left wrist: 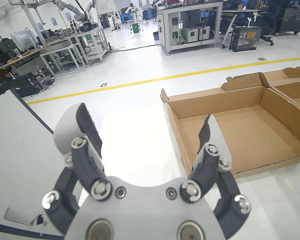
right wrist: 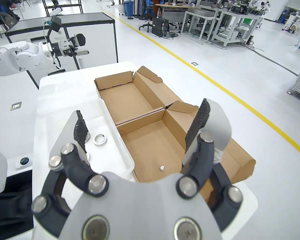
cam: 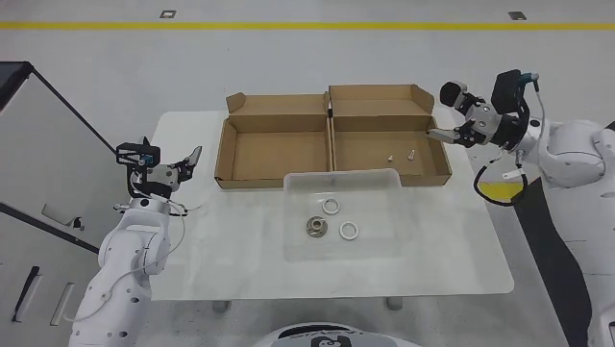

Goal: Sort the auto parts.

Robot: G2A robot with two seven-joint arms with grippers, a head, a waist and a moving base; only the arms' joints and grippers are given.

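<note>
Left gripper (left wrist: 145, 116) and right gripper (right wrist: 142, 111): both with jaws spread wide, holding and touching nothing.

On the white counter (cam: 240, 241), the left gripper hangs over the left edge, well apart from the boxes, and the right gripper hangs at the outer side of the right cardboard box (cam: 375, 145). That box stands touching the left cardboard box (cam: 274, 155), both with lids open. A clear tray (cam: 384, 182) sits just beside them on the robot's side, straddling their join. In the tray lie a grey metal hub (cam: 314, 225) and two white rings (cam: 331, 206), one beside the hub and one farther back. Two small pale parts (cam: 391, 158) lie on the right box's floor.
</note>
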